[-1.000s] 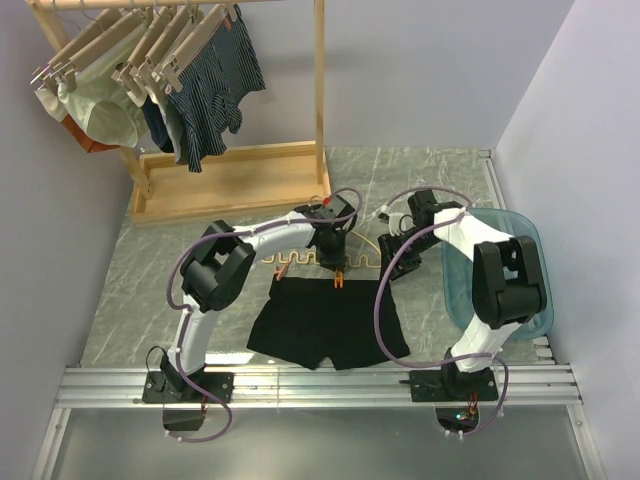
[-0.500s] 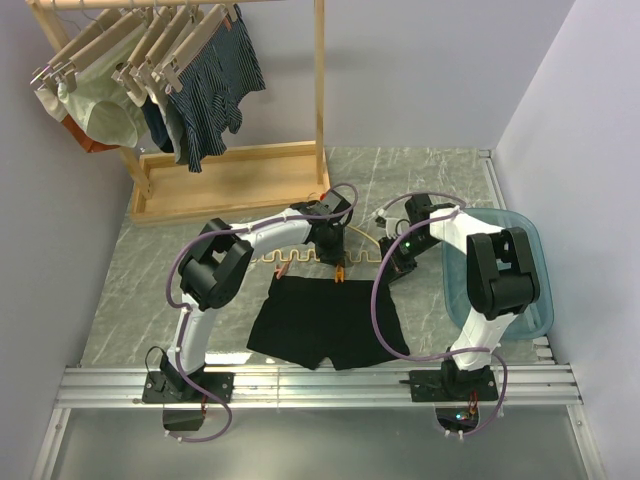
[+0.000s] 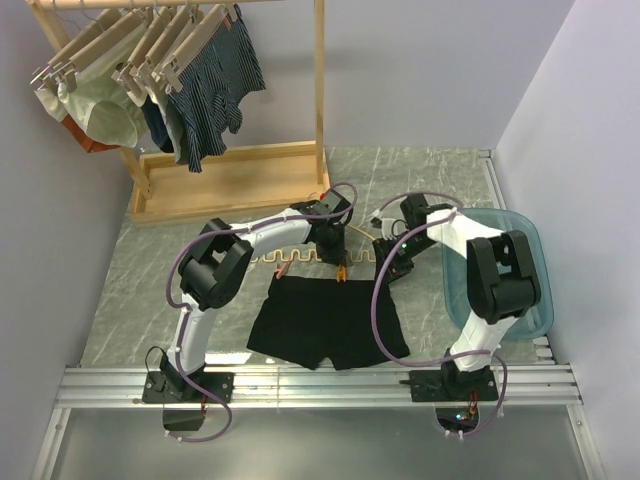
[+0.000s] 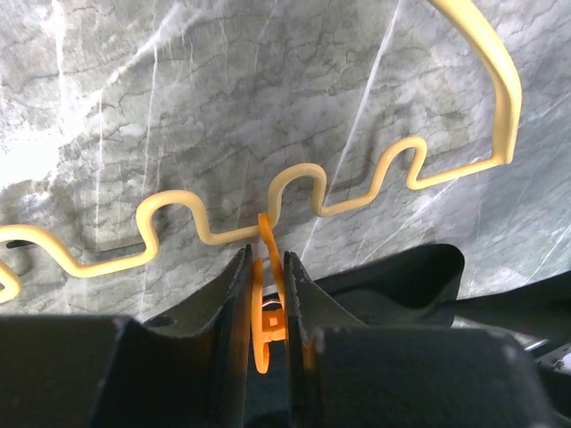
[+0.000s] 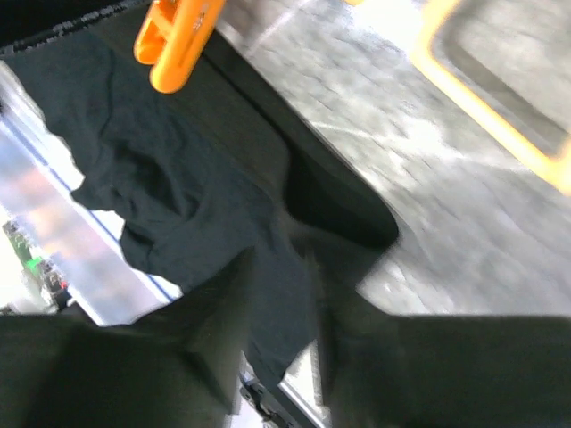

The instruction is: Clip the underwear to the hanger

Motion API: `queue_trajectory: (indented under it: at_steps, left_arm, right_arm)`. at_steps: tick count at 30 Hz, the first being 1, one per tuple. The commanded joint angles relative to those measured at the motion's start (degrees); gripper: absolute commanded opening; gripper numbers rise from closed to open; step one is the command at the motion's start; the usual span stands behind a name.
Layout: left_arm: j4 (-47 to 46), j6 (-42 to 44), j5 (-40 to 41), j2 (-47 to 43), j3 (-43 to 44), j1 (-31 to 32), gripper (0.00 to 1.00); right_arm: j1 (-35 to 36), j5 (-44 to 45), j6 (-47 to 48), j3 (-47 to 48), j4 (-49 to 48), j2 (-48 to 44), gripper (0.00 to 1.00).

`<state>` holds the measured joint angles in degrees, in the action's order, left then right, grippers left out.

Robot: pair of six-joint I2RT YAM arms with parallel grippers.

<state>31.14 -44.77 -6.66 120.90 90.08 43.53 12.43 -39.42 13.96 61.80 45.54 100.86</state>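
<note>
- plain black boxer briefs (image 3: 325, 322) spread flat on grey marble table (image 3: 150, 270), lower centre of overhead frame, waistband just beside wavy bar of thin yellow hanger (image 4: 299, 168).
- left gripper (image 4: 266, 257) at frame bottom, fingers narrow, pinching small orange clip (image 4: 266, 325) on that bar.
- right gripper (image 5: 278, 285) over the briefs' right waistband corner; view blurred, cannot tell whether gripping.
</note>
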Motion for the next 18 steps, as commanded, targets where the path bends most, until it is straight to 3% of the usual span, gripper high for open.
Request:
queue_trajectory:
  at_steps: [1,7,13,18]
  left_arm:
    - [-2.22,-1.1,-1.08,-1.37,1.33,-0.02,0.0]
    - [-2.04,-1.54,-0.64,-0.84,2.11,-0.11,0.0]
    - [-0.73,-1.98,0.41,0.47,3.87,-0.11,0.0]
    - [-0.11,-2.6,1.29,0.65,4.14,-0.02,0.0]
  right_arm:
    - [-1.61,5.21,-1.64,0.34,0.43,-6.28,0.45]
    - [-1.7,9.62,-2.88,-0.72,-0.1,-4.01,0.47]
    - [-1.09,6.38,-3.41,2.18,0.78,4.42,0.33]
    - [-1.09,2.07,-4.46,1.48,-1.06,5.4,0.29]
